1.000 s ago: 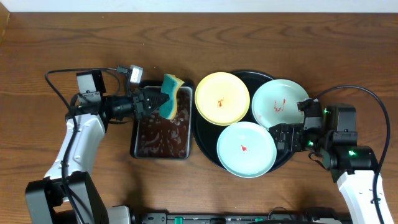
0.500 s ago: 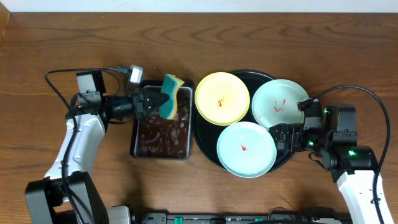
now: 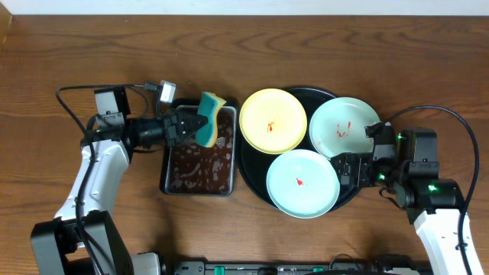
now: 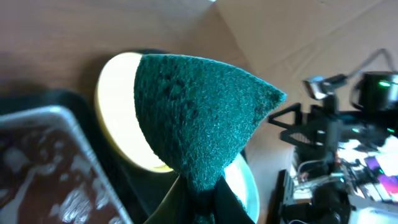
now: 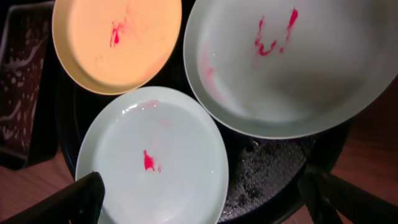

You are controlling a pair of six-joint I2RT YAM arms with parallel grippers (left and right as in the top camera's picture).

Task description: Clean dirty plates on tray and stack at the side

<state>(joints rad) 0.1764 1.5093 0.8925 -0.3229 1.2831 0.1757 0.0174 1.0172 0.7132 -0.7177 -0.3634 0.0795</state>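
Note:
Three plates lie on the round black tray (image 3: 250,164): a pale yellow plate (image 3: 273,120) at the left, a mint-white plate (image 3: 342,127) at the right, and a mint-white plate (image 3: 302,182) at the front. Each has red smears. They also show in the right wrist view: the yellow plate (image 5: 118,43), the right one (image 5: 286,68) and the front one (image 5: 152,168). My left gripper (image 3: 192,126) is shut on a green and yellow sponge (image 3: 210,118) above the pan's far right corner; the sponge (image 4: 199,124) fills the middle of the left wrist view. My right gripper (image 3: 350,169) is open at the tray's right rim.
A rectangular black pan (image 3: 199,159) of brown soapy liquid stands left of the tray, touching it. Bare wooden table (image 3: 428,69) lies to the far right and far left. Cables run by both arms.

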